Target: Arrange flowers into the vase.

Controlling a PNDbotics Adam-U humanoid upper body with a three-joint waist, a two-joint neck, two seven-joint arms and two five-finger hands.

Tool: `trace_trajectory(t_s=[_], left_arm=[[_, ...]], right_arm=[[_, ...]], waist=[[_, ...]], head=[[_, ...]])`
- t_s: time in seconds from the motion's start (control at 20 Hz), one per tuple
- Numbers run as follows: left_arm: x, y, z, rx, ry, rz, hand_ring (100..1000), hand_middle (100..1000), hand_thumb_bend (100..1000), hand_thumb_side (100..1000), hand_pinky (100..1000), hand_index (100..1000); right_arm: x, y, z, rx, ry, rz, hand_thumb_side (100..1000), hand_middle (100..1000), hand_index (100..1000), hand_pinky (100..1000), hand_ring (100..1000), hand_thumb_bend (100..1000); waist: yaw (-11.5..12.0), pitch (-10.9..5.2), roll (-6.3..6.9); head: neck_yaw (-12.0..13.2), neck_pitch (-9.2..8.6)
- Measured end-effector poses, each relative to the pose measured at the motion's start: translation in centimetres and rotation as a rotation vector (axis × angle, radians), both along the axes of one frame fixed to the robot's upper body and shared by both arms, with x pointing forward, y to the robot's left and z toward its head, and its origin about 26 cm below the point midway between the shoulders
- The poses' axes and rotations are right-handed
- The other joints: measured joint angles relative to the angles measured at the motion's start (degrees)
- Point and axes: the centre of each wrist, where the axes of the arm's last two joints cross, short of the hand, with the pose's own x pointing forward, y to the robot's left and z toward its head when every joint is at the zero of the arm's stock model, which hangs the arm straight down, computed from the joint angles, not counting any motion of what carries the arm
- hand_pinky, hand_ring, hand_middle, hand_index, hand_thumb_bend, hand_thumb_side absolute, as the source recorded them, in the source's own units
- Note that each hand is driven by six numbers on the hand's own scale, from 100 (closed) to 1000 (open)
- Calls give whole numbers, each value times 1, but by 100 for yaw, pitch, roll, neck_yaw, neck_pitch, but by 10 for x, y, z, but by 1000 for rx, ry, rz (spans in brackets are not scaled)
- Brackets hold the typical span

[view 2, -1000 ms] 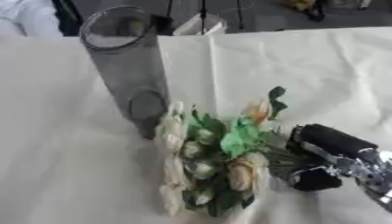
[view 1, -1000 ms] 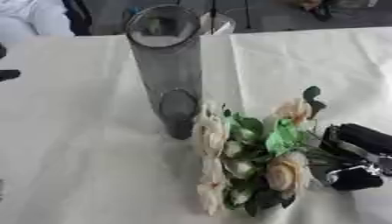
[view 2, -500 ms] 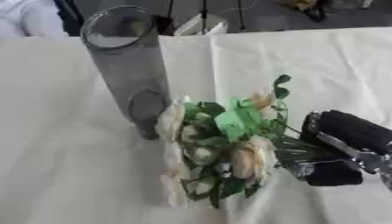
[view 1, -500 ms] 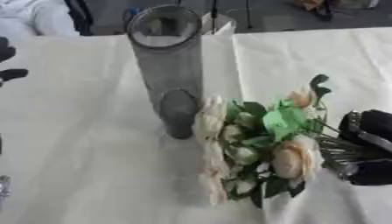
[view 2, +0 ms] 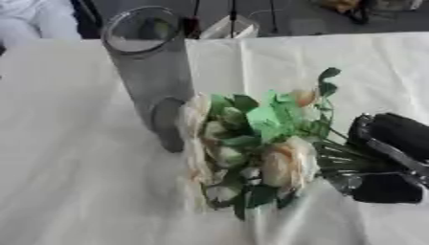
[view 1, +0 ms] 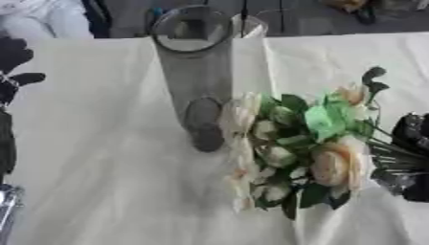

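- Near the table's [view 2: 75,201] front edge: bare white cloth, soft and creased, sagging in shallow folds.
- At the right edge, right hand [view 2: 387,160]: black with silver parts, fingers curled round the thin dark stems of the bunch, thumb side below.
- Just left of that hand, the flowers [view 2: 260,148]: cream and pale peach blooms, papery petals, bright green leaves, one dark sprig poking up at the far side; heads lying toward the table's middle, stems toward the right edge, likely lifted off the cloth though hard to confirm.
- Touching or nearly touching the leftmost blooms, the vase [view 1: 194,81]: tall clear glass cylinder, smooth and grey-tinted, round rim open toward the far edge, round base toward the middle of the table; appears upright, seen from steeply above.
- At the left edge, left hand [view 1: 15,72]: dark, only partly in view, well apart from the vase; cannot tell how its fingers are set.
- Step in hand, by judgement: carrying the bunch up to the vase's mouth.
- To do it well: raise the bunch clear of the rim, turn stems downward, bring stem ends over the opening before lowering.
- Worth steadying the vase with the free hand, since tall smooth glass on loose cloth probably tips easily.
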Motion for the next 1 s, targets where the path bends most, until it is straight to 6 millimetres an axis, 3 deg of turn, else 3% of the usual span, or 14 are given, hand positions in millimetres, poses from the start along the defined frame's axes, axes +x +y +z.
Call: trace_trajectory(t_s=[0.4,1.0], left_arm=[[0,0,0,2,-3,2,832,788,100,1000,706,873],[0,0,0,3,-4,3,830,787,100,1000,704,873]], right_arm=[[-1,-12,17,62,-49,-19,702,100,100,100,100,100],[-1,-20,53,216,-156,-58,719,100,100,100,100,100]], waist=[[-2,-2,0],[-15,-5,-3]], head=[[141,0],[20,-42]])
